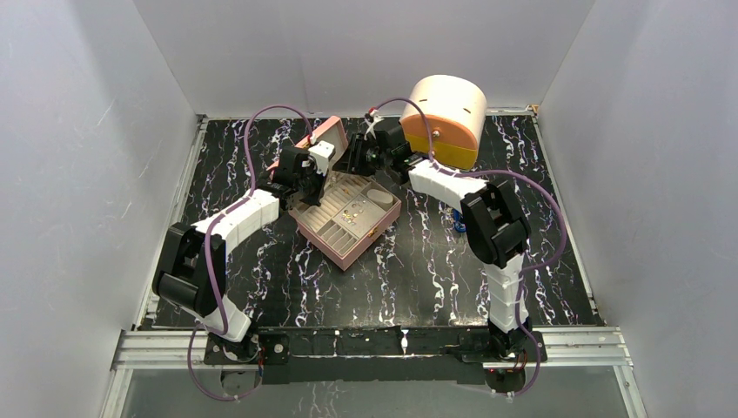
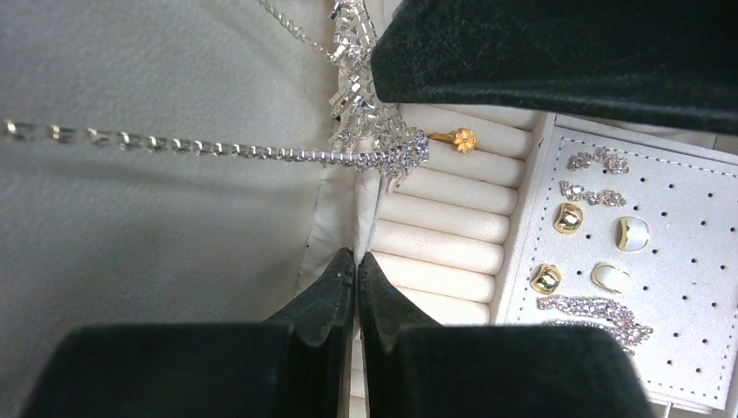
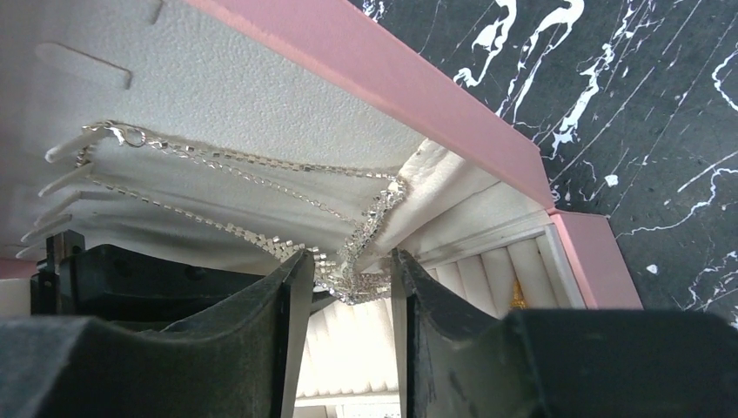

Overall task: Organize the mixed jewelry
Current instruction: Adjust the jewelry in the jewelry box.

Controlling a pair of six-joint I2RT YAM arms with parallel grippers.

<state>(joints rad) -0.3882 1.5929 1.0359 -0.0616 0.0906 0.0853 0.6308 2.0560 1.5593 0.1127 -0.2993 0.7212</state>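
While the right gripper [image 3: 350,259] hangs open just at the sparkly necklace [image 3: 374,209] draped in the lid [image 3: 418,96], left gripper [image 2: 356,259] shut on a fold of cloth over the ring rolls [image 2: 444,218], I'd fear a jaw snagging that chain loose

The bench [image 1: 418,270] is black, marbled with white veins. The box [image 3: 392,78] is pale pink outside. Its lining [image 3: 261,78] is off-white with a fine pebbled grain, and its ring rolls [image 2: 444,231] are cream. The earring panel [image 2: 687,174] is white, dotted with rows of small dark holes. The necklace [image 2: 218,148] is silver with clear, glinting stones. The ring [image 2: 459,138] is gold with a flower on it. The gold earrings [image 2: 567,218] are plain and shiny, the pearl earrings [image 2: 633,232] are milky white in gold rims, and the long earrings [image 2: 600,309] are silver with a lilac sparkle. The drum [image 1: 448,104] is cream with an orange face. The cables [image 1: 278,107] are purple. The arms [image 1: 248,216] are white with black joints. The jaws are matte black.
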